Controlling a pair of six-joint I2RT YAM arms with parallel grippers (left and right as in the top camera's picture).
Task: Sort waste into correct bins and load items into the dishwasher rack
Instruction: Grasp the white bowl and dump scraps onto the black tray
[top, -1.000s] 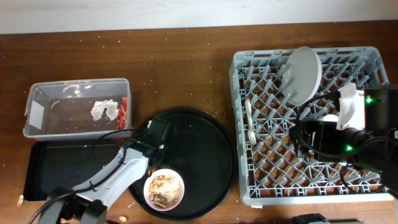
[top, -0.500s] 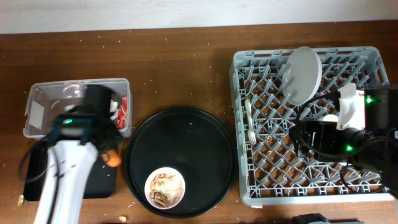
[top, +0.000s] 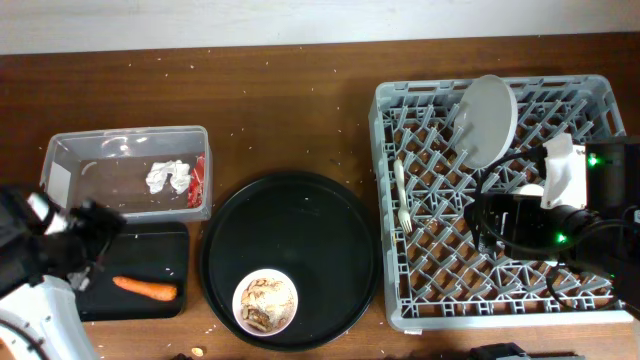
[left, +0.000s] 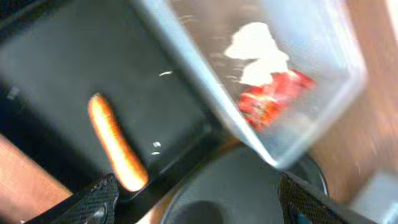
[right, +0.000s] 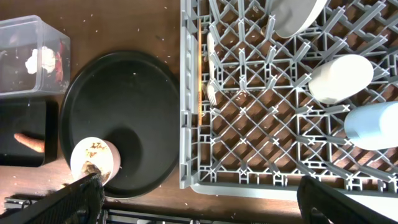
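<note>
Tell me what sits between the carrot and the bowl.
Nothing loose: in the overhead view, only the right edge of the shallow tray and the rim of the round tray separate the carrot from the bowl.

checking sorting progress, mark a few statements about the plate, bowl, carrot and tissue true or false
1. The pale grey round plate stands on edge in the large square grey plastic rack. True.
2. The white bowl sits in the rack. False: it stands on the large round black tray.
3. The orange carrot lies in the shallow black rectangular tray. True.
4. The crumpled white tissue lies on the round black tray. False: it is in the clear plastic rectangular tub.
</note>
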